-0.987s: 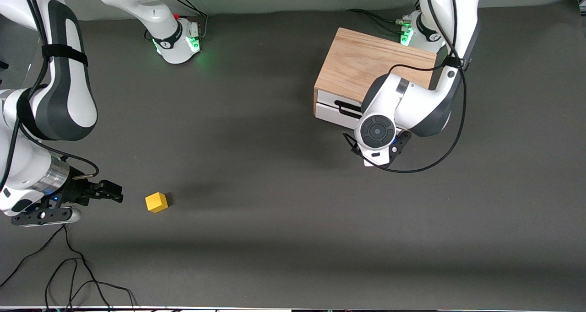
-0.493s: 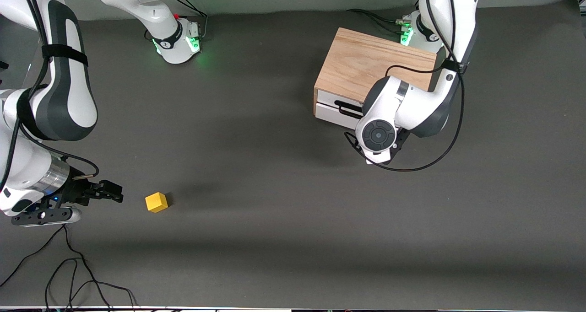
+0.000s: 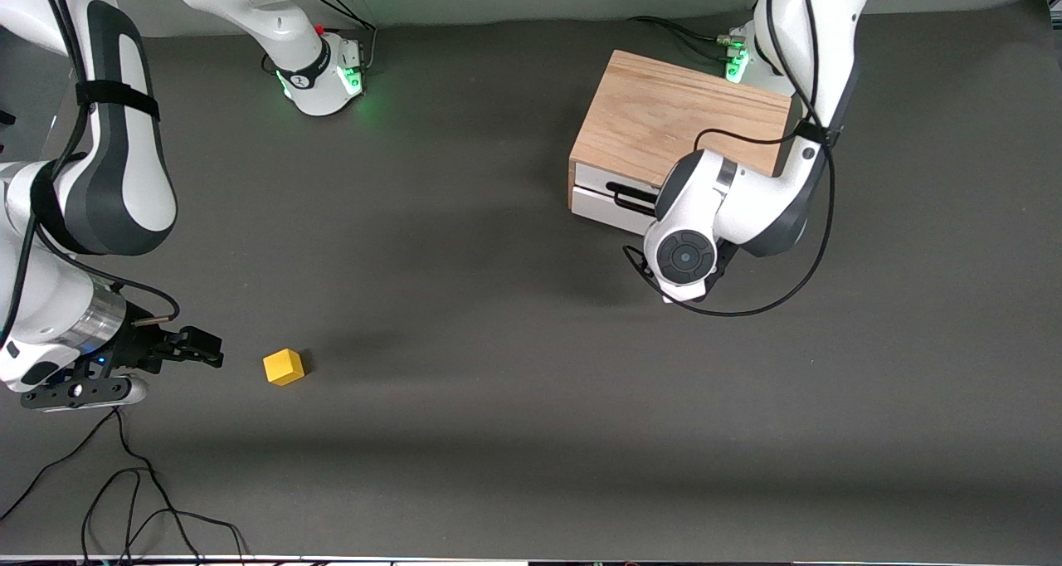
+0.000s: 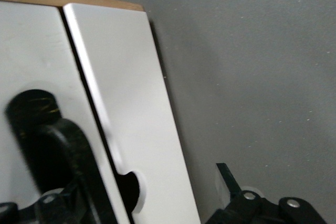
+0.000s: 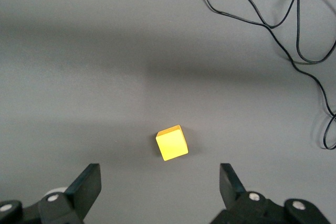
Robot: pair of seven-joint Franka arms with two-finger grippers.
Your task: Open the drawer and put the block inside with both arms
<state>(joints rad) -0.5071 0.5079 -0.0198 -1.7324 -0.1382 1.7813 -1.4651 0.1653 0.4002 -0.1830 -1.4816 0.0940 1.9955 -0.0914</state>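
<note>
the left claw [image 3: 693, 288] sits low in front of the drawer [image 3: 614, 205], which is closed in its oak box [image 3: 664, 118]; its fingers [image 4: 231, 182] are spread beside the black handle [image 4: 58, 150]. the right claw [image 3: 195, 346] waits wide open beside the yellow block [image 3: 284, 367] on the worktop [image 3: 498, 383].

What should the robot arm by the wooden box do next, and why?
Probably ease the left gripper forward until its open fingers straddle the long black bar handle, then close. The white-fronted drawer of the light oak box looks shut, and the small yellow cube lies on the table by the waiting, open right gripper.
</note>
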